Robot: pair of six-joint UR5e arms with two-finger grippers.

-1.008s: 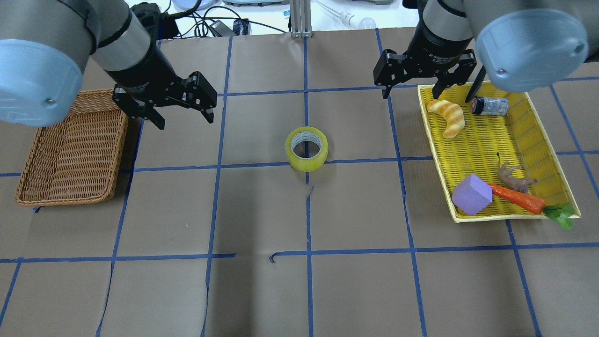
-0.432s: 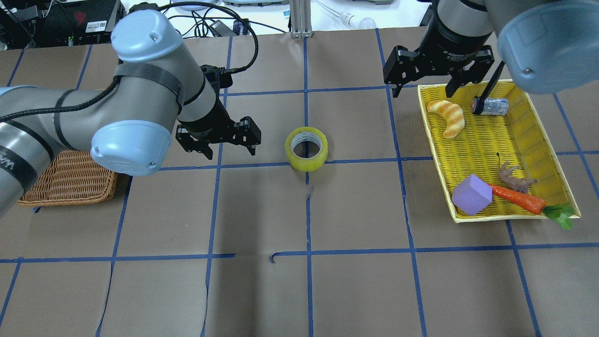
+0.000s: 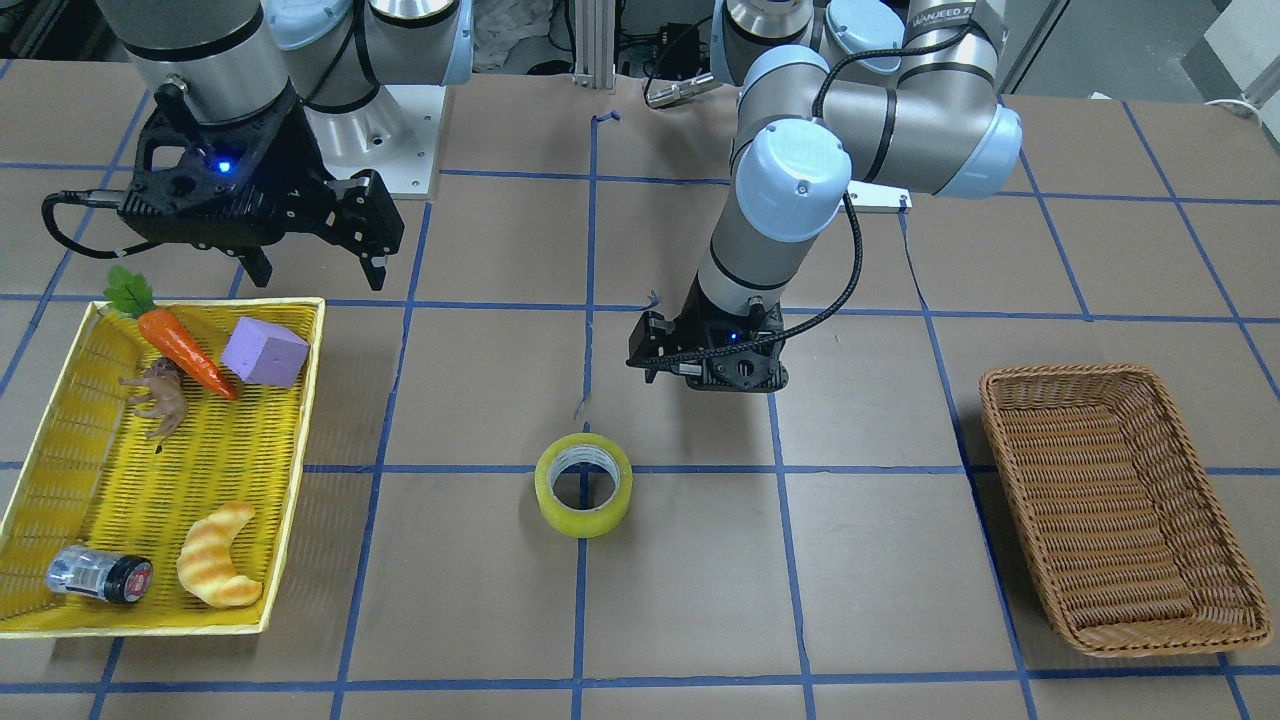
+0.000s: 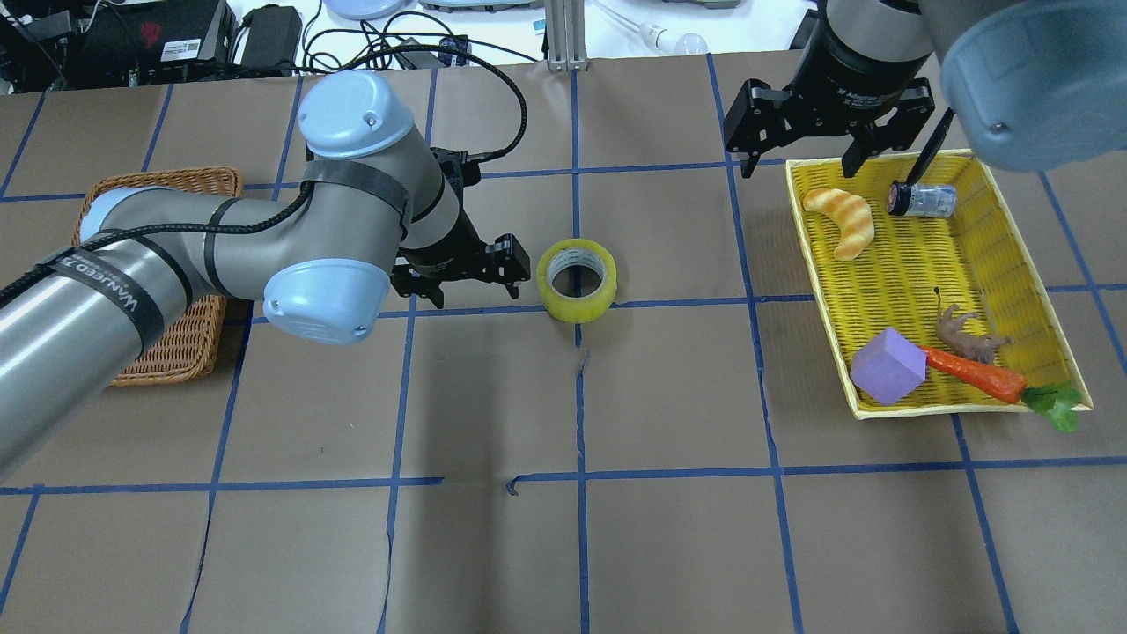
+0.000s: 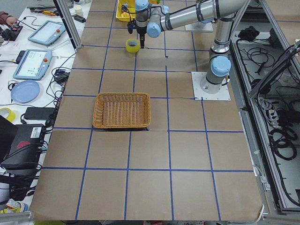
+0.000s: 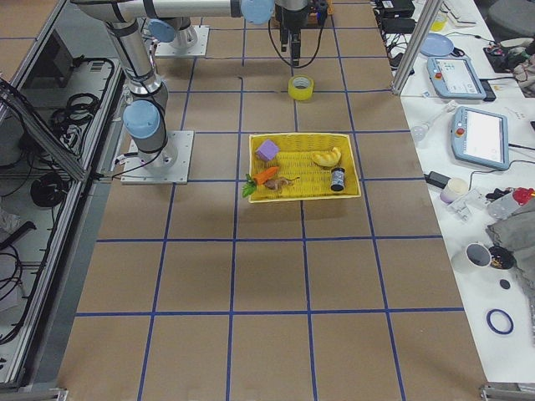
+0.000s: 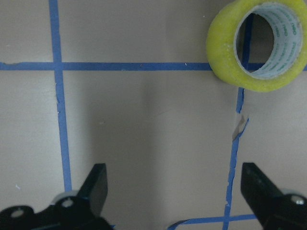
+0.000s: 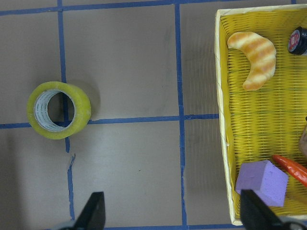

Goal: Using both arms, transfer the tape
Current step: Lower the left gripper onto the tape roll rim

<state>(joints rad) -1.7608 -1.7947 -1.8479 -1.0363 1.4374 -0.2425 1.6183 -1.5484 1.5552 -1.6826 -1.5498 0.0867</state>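
Note:
The yellow-green tape roll (image 4: 577, 280) lies flat on the brown table near its centre, hole up; it also shows in the front view (image 3: 583, 485). My left gripper (image 4: 475, 286) is open and empty, well above the table just left of the roll, not touching it. In the left wrist view the roll (image 7: 256, 45) sits at the top right, ahead of the spread fingers (image 7: 96, 187). My right gripper (image 4: 799, 167) is open and empty, held high by the yellow tray's far left corner. The right wrist view shows the roll (image 8: 58, 110) at its left.
A yellow tray (image 4: 814, 282) at the right holds a croissant (image 4: 843, 220), a small jar (image 4: 920, 199), a purple block (image 4: 887, 365), a carrot (image 4: 977, 373) and a toy animal. A wicker basket (image 3: 1065, 372) stands at my left, partly hidden under the left arm in the overhead view.
My left arm has swung from beside the wicker basket rightward and down, ending next to the tape roll. My right gripper has drifted slightly right. The tape has not moved.

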